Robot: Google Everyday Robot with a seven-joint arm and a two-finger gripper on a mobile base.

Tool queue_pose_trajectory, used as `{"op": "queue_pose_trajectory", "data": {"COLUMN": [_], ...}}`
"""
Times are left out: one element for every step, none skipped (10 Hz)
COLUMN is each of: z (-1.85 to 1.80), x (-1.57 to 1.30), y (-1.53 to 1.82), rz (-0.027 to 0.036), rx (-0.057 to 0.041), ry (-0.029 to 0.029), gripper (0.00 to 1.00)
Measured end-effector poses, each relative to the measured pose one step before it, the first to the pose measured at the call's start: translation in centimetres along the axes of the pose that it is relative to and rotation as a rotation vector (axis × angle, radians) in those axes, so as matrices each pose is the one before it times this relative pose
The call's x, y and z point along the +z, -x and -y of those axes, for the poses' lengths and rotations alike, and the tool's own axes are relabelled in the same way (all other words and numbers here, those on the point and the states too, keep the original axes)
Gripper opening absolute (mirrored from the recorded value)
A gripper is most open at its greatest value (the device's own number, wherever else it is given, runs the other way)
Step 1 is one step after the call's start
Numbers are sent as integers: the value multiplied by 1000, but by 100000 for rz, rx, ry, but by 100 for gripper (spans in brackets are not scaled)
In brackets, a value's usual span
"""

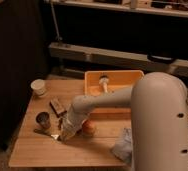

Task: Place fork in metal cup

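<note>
The gripper (pixel 60 135) is down at the wooden worktop (pixel 62 155), near its front left part, at the end of the pale arm (pixel 102 102) that reaches in from the right. Its fingers (pixel 62 132) are closing at the shiny head of the fork (pixel 46 133), which lies flat on the worktop with its dark handle pointing left; whether they actually pinch it cannot be made out. The metal cup (pixel 43 120) stands upright just behind the fork's handle. A white cup (pixel 38 87) stands at the back left, an orange bin (pixel 94 79) at the back, a brown block (pixel 57 106) beside the arm, and a red-yellow apple (pixel 89 128) just right of the gripper.
</note>
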Motion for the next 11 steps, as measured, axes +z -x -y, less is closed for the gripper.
{"op": "queue_pose_trajectory", "data": {"z": [20, -134, -151, 248, 164, -285, -511, -1137, -1129, -763, -1287], "x": [-156, 114, -86, -265, -384, -457, -726, -1228, -1198, -778, -1009], "y": [39, -157, 50, 64, -91, -160, -421, -729, -660, -422, -717], "rz": [-294, -763, 108, 31, -665, -793, -1522, -1500, -761, -413, -1175], "rx": [394, 108, 589, 1321, 739, -1120, -2500, -3990, -3311, -2337, -3970], "ry": [124, -859, 252, 273, 107, -391, -1249, -1894, -1635, -1014, -1079], "gripper": [18, 18, 18, 18, 18, 18, 18, 18, 18, 18, 18]}}
